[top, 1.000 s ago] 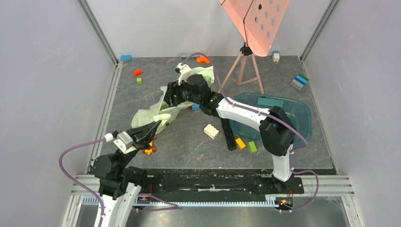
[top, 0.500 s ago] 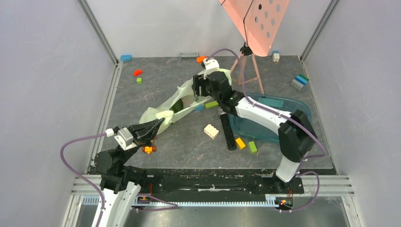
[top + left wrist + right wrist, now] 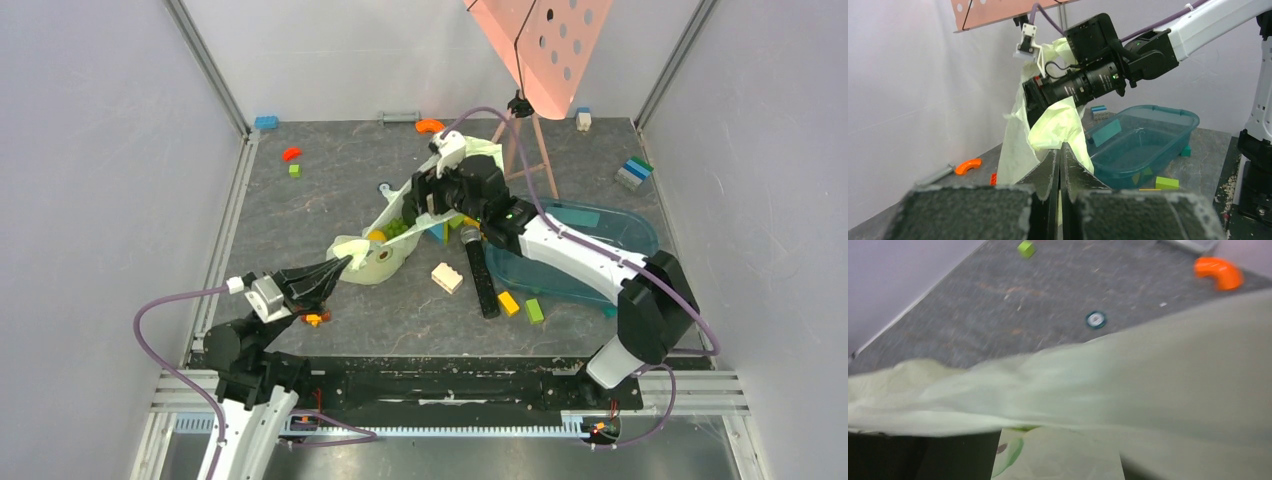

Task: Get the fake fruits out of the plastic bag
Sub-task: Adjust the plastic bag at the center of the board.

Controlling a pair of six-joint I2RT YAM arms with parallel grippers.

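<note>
Rightward and higher than a second ago, the right arm has drawn the plastic bag (image 3: 372, 262) taut above the counter (image 3: 320, 190). The bag's lower belly sags near the left pincer (image 3: 340, 267), which is clamped shut on one corner. Whether the right pincer (image 3: 415, 207) grips the film or merely wears it draped, I cannot tell. Bare counter lies to the left, while the blue tray (image 3: 620, 235) crowds the right. Fake fruits (image 3: 390, 232) show at the bag's middle, seemingly not yet free, so the emptying remains.

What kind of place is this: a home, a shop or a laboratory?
Probably a robotics laboratory test cell: aluminium-framed walls enclose the table, two arms are bolted at its edge, and toy bricks lie scattered.
</note>
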